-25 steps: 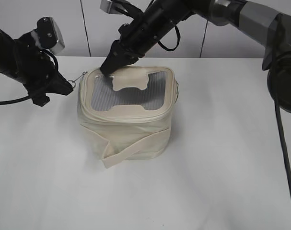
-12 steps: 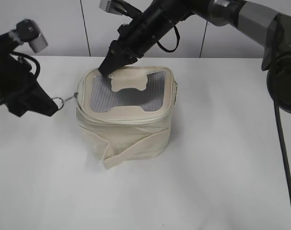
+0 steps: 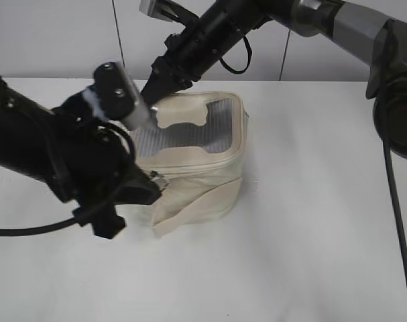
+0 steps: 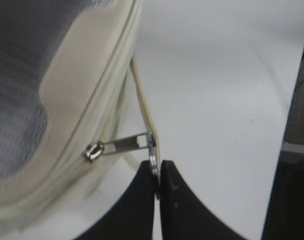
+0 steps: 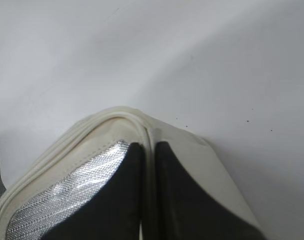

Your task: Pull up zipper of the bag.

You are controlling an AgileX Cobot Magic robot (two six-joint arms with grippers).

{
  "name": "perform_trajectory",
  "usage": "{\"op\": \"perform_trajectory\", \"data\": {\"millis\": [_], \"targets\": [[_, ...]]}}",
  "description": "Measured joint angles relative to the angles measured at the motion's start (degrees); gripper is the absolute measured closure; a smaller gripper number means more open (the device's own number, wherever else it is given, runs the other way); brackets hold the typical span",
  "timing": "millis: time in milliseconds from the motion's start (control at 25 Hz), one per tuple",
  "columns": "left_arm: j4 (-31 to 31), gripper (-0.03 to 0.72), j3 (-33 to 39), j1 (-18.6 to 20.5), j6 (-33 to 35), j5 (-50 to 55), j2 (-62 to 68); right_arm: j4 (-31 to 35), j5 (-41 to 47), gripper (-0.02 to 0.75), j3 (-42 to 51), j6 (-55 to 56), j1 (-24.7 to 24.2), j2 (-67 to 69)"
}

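Observation:
The cream-white bag stands mid-table, its grey ribbed top panel with a cream patch facing up. My left gripper is at the bag's front left corner, shut on the metal ring of a silver zipper pull, drawn taut from the zipper track. The flat cream strap crosses the bag's front. My right gripper is at the bag's far left corner, shut on the bag's top rim.
White table around the bag. The right arm reaches in from the upper right over the bag's back. The left arm fills the left side of the table. A wall stands behind.
My left gripper has swung from the bag's far left side round to its front left corner, drawing the zipper pull along the rim. The right gripper has kept its hold.

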Motion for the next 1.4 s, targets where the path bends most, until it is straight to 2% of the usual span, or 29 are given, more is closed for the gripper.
{"op": "perform_trajectory", "data": {"millis": [120,200,280,400,480,560,640,680,840,920,1040,1160,1280,1400], "targets": [[-1.79,0.697,0.3,-8.63,-0.02,-10.89,1.4,0.0,0.04,0.692,0.0,0.0,0.0,0.0],[-2.41,0.697,0.3,-11.8,-0.07,-14.82,3.52,0.0,0.04,0.692,0.0,0.0,0.0,0.0],[-2.97,0.695,0.3,-12.94,-0.94,-16.4,4.78,0.05,0.04,0.692,0.05,0.09,0.0,0.0],[-3.08,0.675,0.3,-12.28,-4.2,-15.67,4.48,-0.07,0.07,0.677,0.05,1.59,-0.21,0.0],[-3.14,0.605,0.3,-10.45,-5.2,-11.74,2.92,0.04,0.07,0.612,0.05,3.27,-1.14,0.0],[-3.38,0.5,0.3,-7.29,-6.16,-7.57,0.49,-0.22,0.07,0.518,0.05,6.41,-3.15,-0.55],[-3.64,0.397,0.3,-3.25,-7.35,-4.1,-2.53,-1.53,0.07,0.475,0.05,8.88,-5.76,-2.1],[-3.74,0.37,0.3,-0.46,-7.81,-2.54,-3.93,-2.68,0.07,0.465,0.05,9.72,-7.25,-2.96],[-3.89,0.342,-0.57,8.12,-8.24,1.35,-6.69,-3.7,0.01,0.466,0.18,11.97,-13.12,-7.15],[-4.09,0.34,-4.0,11.82,-8.26,3.37,-5.46,-3.16,-0.19,0.472,2.37,12.14,-15.68,-9.62],[-5.34,0.338,-15.02,14.79,-8.26,8.18,0.77,0.43,-0.49,0.492,13.22,8.57,-19.14,-15.98],[-6.42,0.339,-29.7,14.69,-7.22,13.07,11.22,4.3,-5.28,0.517,34.61,1.51,-21.79,-26.69],[-6.05,0.337,-44.79,13.16,-5.88,19.59,22.27,9.94,-18.57,0.519,59.16,-10.69,-22.98,-39.6],[-3.61,0.337,-60.43,10.94,-5.54,27.05,33.24,28.53,-33.62,0.511,77.99,-30.97,-21.25,-48.89]]}}
